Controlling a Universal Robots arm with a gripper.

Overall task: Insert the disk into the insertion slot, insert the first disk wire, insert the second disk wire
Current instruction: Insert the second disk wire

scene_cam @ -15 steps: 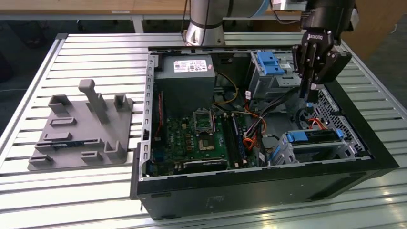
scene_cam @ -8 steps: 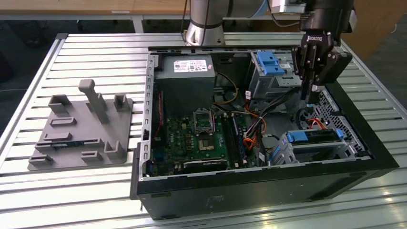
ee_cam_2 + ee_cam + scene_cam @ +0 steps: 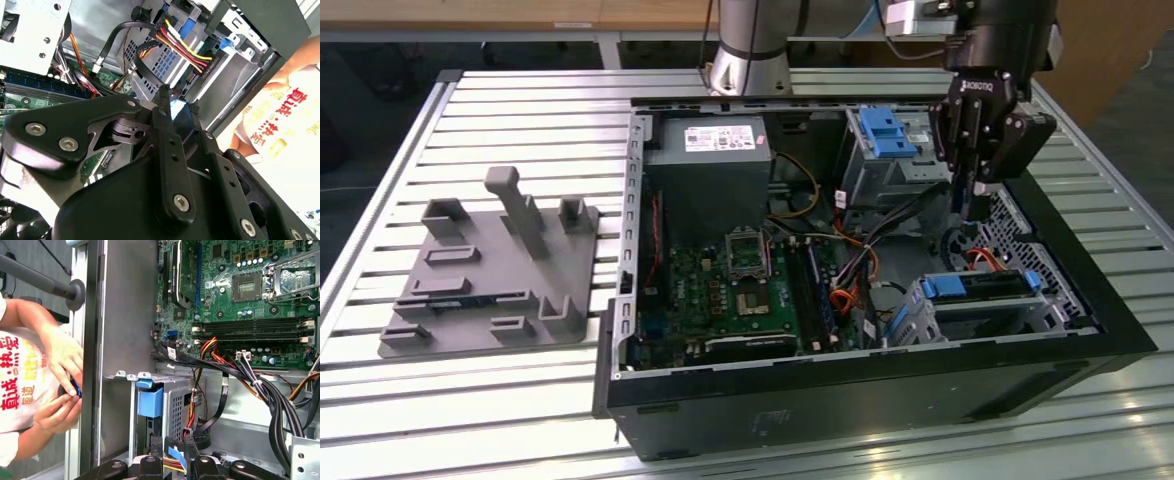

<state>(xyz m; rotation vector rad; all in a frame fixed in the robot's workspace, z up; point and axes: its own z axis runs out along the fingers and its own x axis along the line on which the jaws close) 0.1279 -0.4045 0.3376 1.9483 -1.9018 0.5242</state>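
Note:
In the exterior view the disk, black with a blue carrier, lies inside the insertion slot, a perforated metal bay at the case's front right corner. A bundle of red, orange, yellow and black wires lies behind the disk. My gripper hangs inside the case, above and behind the disk and beside the taller bay. In both wrist views the gripper sits just short of a bundle of black, yellow and orange wires and its dark plug. I cannot tell which one is the second disk wire.
The taller metal bay with a blue latch stands right beside the gripper. The motherboard and power supply fill the case's left half. A person's hands rest outside the case wall. A grey fixture plate lies on the table.

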